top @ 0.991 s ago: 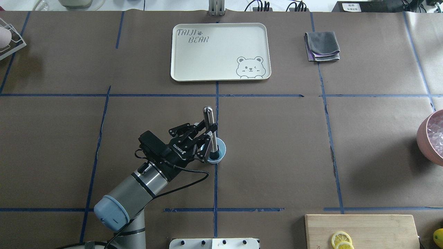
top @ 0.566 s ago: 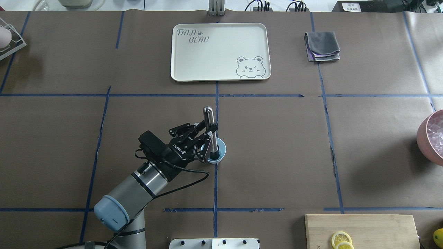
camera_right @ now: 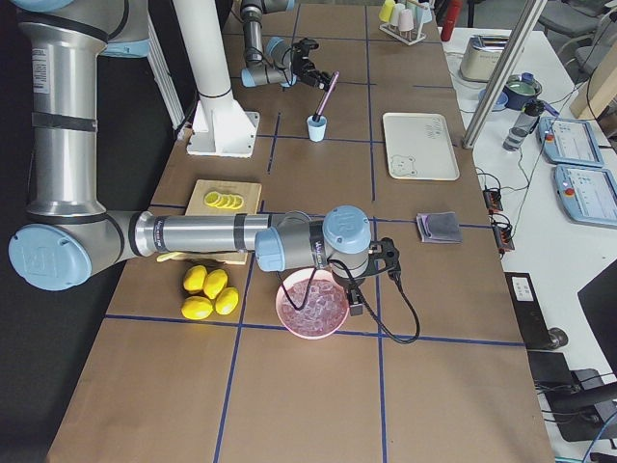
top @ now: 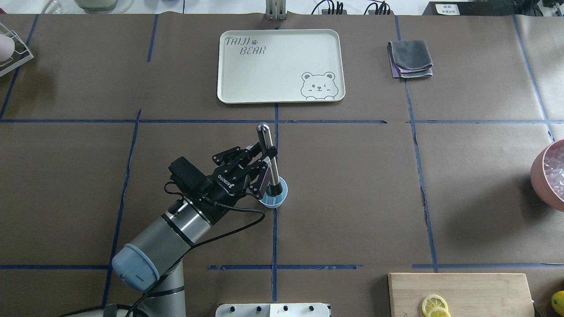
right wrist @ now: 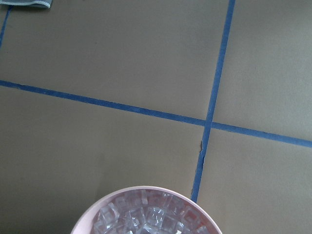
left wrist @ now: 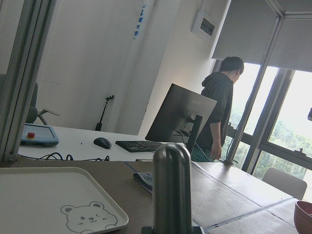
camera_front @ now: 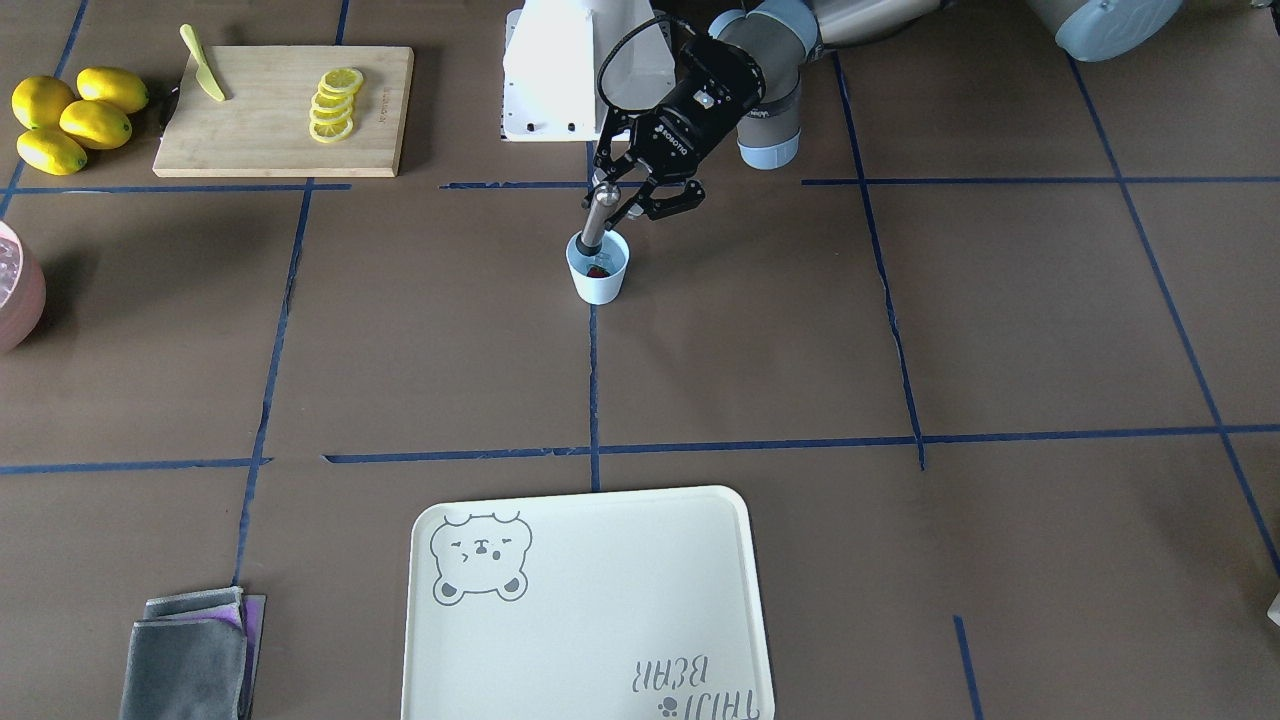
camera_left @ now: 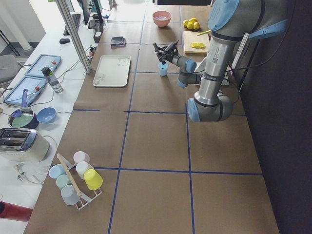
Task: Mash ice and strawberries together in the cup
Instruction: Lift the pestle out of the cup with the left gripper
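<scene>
One strawberry (camera_front: pixel 597 271) shows red in the cup (camera_front: pixel 600 285) at mid-table, so we judge mashing unfinished; ice (right wrist: pixel 146 217) we see both in the cup and in the pink bowl (right wrist: pixel 146 188). The left gripper (top: pixel 269 166) pinches the muddler (top: pixel 266 143) between its jaws, head down inside the cup.

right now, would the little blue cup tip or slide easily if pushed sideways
Probably tips easily: the cup is small, tapered to a narrow base, and looks like thin plastic. It likely slides too, standing free on smooth paper with nothing steadying it. The tilted muddler in the left gripper could lever it over.
</scene>
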### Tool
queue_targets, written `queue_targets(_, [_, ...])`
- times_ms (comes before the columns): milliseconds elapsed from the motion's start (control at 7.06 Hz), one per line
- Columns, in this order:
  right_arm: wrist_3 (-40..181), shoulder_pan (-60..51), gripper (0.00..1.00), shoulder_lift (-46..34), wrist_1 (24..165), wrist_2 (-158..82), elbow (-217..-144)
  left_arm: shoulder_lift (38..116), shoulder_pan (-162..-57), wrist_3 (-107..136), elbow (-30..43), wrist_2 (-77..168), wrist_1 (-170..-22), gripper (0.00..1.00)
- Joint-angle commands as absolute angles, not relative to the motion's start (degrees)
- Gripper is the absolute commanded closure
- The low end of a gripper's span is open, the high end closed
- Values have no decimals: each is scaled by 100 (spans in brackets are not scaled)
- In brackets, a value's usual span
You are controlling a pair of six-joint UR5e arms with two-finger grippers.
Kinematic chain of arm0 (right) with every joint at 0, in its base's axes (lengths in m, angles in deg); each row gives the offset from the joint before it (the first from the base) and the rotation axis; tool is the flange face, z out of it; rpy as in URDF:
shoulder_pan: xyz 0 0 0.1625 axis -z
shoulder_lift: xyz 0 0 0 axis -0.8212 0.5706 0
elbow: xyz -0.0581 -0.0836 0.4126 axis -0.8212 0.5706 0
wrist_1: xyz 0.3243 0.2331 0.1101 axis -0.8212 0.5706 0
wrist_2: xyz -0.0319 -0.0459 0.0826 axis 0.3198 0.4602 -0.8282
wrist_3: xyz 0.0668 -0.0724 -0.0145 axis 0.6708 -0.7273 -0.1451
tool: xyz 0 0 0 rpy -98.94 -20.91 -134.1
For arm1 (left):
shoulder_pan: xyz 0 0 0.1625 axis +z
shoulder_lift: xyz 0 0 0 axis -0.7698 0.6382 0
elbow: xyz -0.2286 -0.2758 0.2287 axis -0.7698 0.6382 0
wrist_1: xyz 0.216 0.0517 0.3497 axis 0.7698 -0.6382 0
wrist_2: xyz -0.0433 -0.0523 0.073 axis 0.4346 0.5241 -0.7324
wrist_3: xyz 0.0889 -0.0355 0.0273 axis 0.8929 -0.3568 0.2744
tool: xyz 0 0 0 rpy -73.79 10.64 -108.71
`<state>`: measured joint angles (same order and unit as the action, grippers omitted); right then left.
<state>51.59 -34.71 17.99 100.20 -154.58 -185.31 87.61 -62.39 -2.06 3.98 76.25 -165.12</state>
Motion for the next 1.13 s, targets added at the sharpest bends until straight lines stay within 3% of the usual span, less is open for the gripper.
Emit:
queue_targets(0, [5159,-3471,0,1799,10013,-15449,-18528,8715,-6369,-205,1444,7650,-15708,100])
queue_targets(425, [5159,-3471,0,1799,10022,-15440,-18458,8199,-7017,-1141,1757,8068,-15283,100])
queue_targets(991, [5159,-3488,0,1843,9995,-15449,-18467,6714,-9597,-3051,1714,11454,-14625,100])
